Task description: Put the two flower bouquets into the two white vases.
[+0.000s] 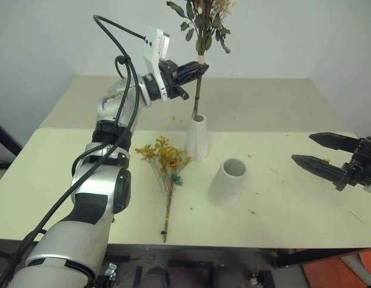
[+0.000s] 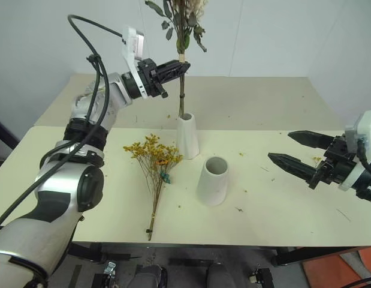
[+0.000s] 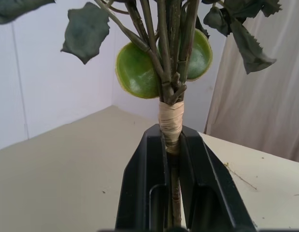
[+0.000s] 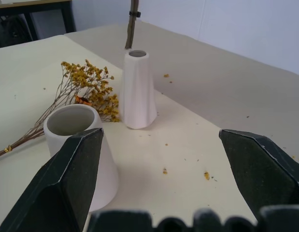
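In your head views, your left arm reaches up and across. Its left gripper (image 1: 200,70) points sideways, and its fingers are shut tight on the stems of the leafy bouquet with dark green leaves and pale dried grasses (image 1: 204,24). The bouquet stands upright, and its long stem hangs down to the mouth of the tall slim white vase (image 1: 197,138). You cannot tell if the stem tip is inside. The bunch of tiny yellow blooms on thin stems (image 1: 166,165) lies flat on the pale bench (image 1: 293,198), just beside that vase. The short wide white vase (image 1: 228,182) stands near, with nothing in it. Your right gripper (image 1: 317,151) hangs over the bench, well apart, with fingers spread and holding nothing.

In your left wrist view, black fingers (image 3: 139,193) squeeze the stems at a tan tape wrap (image 3: 171,121).

In your right wrist view, the tall vase shows between the spread fingers (image 4: 67,179) and the short one is partly hidden by the left finger, with the yellow bunch behind the short one.
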`<state>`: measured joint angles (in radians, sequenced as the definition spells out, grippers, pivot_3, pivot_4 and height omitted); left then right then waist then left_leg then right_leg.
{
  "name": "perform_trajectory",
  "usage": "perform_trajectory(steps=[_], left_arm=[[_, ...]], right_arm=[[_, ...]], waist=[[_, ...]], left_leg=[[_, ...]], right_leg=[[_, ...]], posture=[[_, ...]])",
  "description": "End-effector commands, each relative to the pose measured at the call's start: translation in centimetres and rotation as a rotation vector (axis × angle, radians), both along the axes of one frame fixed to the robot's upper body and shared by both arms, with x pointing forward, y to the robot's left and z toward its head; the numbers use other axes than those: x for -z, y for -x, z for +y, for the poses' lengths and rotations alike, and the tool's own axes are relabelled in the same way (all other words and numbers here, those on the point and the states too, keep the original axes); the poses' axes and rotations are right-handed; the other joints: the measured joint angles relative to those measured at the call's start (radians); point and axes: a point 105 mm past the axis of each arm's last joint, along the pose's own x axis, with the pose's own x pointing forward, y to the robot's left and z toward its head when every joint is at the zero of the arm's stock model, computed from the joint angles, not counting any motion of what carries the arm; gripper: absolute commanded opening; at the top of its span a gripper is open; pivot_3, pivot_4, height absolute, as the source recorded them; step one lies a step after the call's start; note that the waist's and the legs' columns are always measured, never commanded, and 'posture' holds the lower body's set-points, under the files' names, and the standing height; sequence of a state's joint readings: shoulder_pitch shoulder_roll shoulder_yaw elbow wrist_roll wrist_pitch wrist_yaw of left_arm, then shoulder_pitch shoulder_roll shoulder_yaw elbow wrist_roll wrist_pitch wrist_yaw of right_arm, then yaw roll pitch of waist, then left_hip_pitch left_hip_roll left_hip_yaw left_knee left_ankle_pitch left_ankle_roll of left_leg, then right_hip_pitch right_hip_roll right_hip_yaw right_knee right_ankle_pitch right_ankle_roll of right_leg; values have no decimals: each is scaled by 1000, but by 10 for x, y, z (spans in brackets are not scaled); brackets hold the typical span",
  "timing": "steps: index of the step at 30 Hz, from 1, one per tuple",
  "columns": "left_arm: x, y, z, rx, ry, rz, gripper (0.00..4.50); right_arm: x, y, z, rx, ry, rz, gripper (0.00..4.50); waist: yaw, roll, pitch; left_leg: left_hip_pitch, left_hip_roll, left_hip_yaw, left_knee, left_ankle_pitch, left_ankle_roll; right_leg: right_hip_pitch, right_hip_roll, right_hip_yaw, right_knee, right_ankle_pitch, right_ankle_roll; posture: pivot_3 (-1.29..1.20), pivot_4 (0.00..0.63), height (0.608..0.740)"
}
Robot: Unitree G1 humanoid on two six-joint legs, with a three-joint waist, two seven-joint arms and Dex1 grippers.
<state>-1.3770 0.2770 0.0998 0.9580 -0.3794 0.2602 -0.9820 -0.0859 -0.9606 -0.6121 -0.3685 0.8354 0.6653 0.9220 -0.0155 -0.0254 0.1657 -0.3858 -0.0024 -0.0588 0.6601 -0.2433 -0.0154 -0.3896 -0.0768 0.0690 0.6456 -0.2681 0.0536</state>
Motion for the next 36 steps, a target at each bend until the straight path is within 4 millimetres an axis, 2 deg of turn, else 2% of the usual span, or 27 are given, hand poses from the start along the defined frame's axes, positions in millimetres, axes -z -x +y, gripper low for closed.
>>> perform_trajectory(steps=[1,22,36], left_arm=[[-24,4,-4,0,13,-85,84],[-22,-3,-11,-23,41,-63,84],[-4,-4,-13,-18,-2,-69,84]], right_arm=[[-13,7,1,3,5,-59,4500],[-14,12,4,25,-5,-71,4500],[-13,14,4,36,-10,-78,4500]], waist=[[1,0,0],[0,0,0],[0,0,0]], left_leg=[[0,0,0,0,0,0],[0,0,0,0,0,0],[0,0,0,0,0,0]], right_leg=[[0,0,0,0,0,0],[0,0,0,0,0,0],[0,0,0,0,0,0]], posture=[[0,150,740],[0,150,740],[0,150,740]])
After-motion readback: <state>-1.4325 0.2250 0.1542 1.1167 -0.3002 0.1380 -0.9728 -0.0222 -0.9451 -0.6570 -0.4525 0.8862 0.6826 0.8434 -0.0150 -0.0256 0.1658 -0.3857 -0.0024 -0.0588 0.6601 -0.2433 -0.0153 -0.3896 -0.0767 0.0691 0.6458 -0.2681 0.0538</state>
